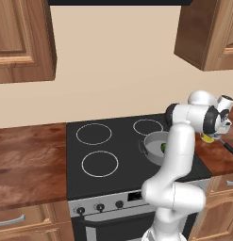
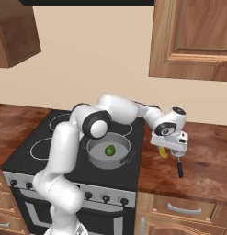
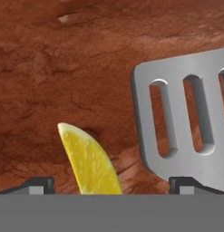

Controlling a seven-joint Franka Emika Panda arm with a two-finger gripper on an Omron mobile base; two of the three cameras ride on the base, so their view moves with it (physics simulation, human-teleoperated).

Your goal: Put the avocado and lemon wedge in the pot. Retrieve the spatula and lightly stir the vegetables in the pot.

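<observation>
Lemon wedge (image 3: 90, 161) fills the lower middle of the hand view, lying on the wooden counter (image 3: 63, 68) between the two dark fingertips, so the claw (image 2: 171, 149) stands fully open above it and holds nothing. Just beside the wedge, toward the right fingertip (image 3: 186, 185), lies the slotted metal blade of the spatula (image 3: 186, 122); its dark handle points toward the counter's front edge in the right base view. Farther out, left of the claw on the stove (image 2: 27, 158), sits the grey pot (image 2: 94, 156) on the front right burner, with the avocado (image 2: 110, 150) already inside it.

My judgement is that the lemon pick-up is the step in hand. The risk is the spatula: the right finger sits so close to the blade that coming down could land on it or push it, and closing could drag the blade in with the wedge. The wedge is also thin and tapered, so it may squirt out of the squeeze.

Count: one lemon wedge, one avocado, one pot, one spatula, one claw.
</observation>
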